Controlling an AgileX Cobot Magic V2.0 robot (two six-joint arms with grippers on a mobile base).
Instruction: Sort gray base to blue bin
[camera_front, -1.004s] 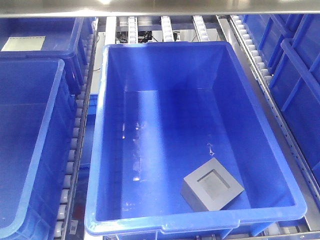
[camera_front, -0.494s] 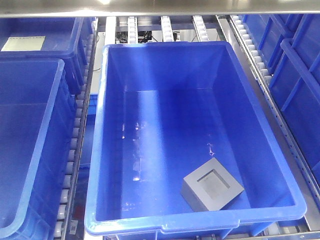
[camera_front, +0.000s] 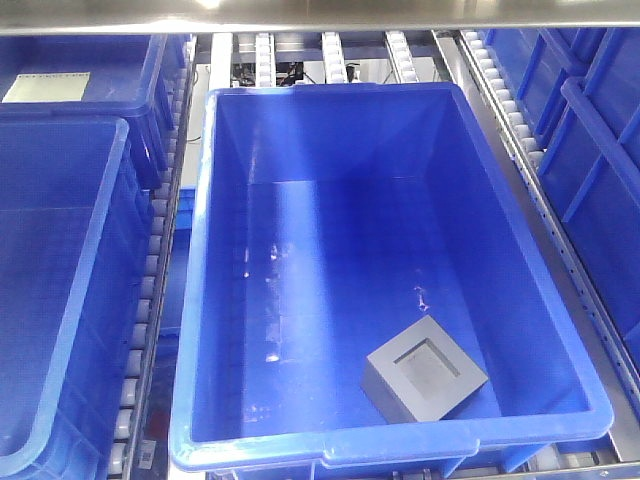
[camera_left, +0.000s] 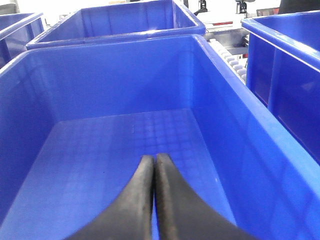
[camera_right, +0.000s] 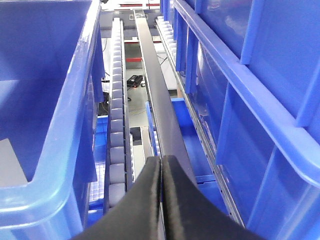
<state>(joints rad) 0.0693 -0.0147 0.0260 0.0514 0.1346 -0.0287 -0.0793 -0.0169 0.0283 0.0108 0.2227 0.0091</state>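
The gray base (camera_front: 424, 373) lies on the floor of the blue bin (camera_front: 197, 300), in its near right corner, with the square recess facing up. Neither gripper shows in the front view. In the right wrist view my right gripper (camera_right: 161, 159) is shut with nothing in it, over the roller rail (camera_right: 116, 125) just right of the blue bin's rim (camera_right: 75, 100). A gray corner (camera_right: 9, 162) shows inside that bin. My left gripper (camera_left: 154, 157) is shut and empty, hanging over the floor of a different blue tote (camera_left: 100, 80).
More blue totes stand on the left (camera_front: 60, 300), back left (camera_front: 90, 60) and right (camera_front: 600, 150) of the bin. Roller rails (camera_front: 150, 300) run between them. A steel shelf edge (camera_front: 320, 15) crosses the top.
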